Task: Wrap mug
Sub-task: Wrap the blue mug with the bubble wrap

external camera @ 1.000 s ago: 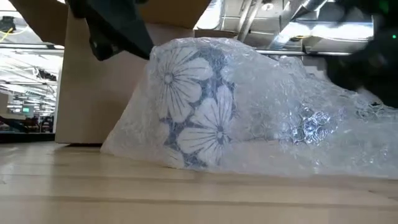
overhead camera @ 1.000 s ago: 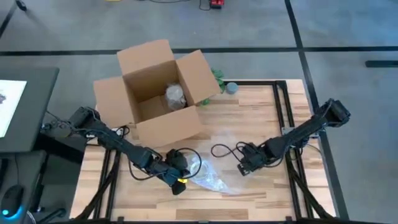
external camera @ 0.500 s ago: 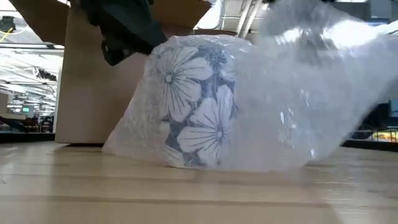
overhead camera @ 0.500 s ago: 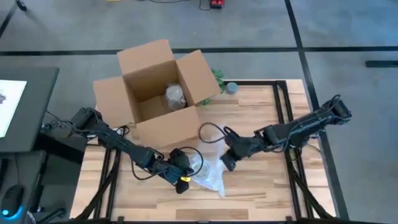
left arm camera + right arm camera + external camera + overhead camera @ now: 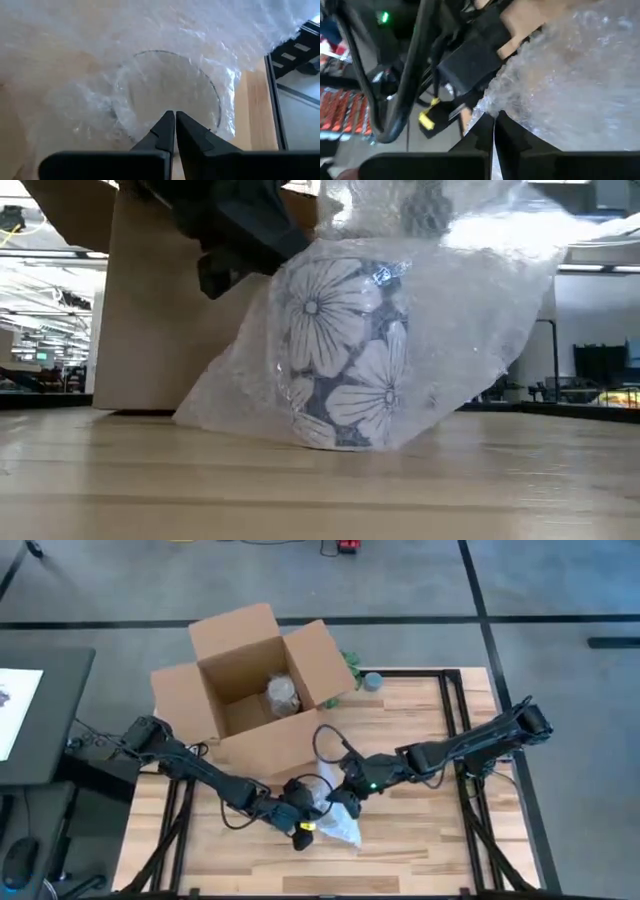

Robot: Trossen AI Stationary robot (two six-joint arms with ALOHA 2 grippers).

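A mug (image 5: 345, 370) with a white flower pattern stands upright on the table near its front edge, under a sheet of clear bubble wrap (image 5: 470, 310). The wrap shows in the high view (image 5: 337, 825) as a bunched patch. My left gripper (image 5: 301, 821) is shut at the mug's left side; in its own view (image 5: 175, 114) the mug's round rim (image 5: 210, 82) shows through the wrap. My right gripper (image 5: 346, 796) is shut on the wrap just right of and above the mug, also seen from its wrist (image 5: 493, 120). My left gripper's shut fingertips (image 5: 167, 122) sit on the bubble wrap at the near side of the mug's rim, slanting down from the table's left. Whether they pinch a layer or only press on it is hidden by the fingers. My right gripper pinches the wrap's free right-hand edge (image 5: 506, 102) between its two fingers, coming level from the table's right. That end is lifted off the table and draped over the mug's top (image 5: 400, 210); the wrap's lower skirt (image 5: 225, 415) lies on the table.
An open cardboard box (image 5: 255, 680) stands at the far left, a wrapped item (image 5: 283, 692) inside it. A green thing (image 5: 352, 665) and a small grey thing (image 5: 372, 681) lie behind the box's right flap. A black cable (image 5: 325, 745) loops above the right gripper.
My right gripper has swept toward the table's left, carrying the wrap's free right end off the table and up over the mug. The wrap, spread flat to the mug's right before, is now folded over it. The mug and my left gripper have shifted slightly right.
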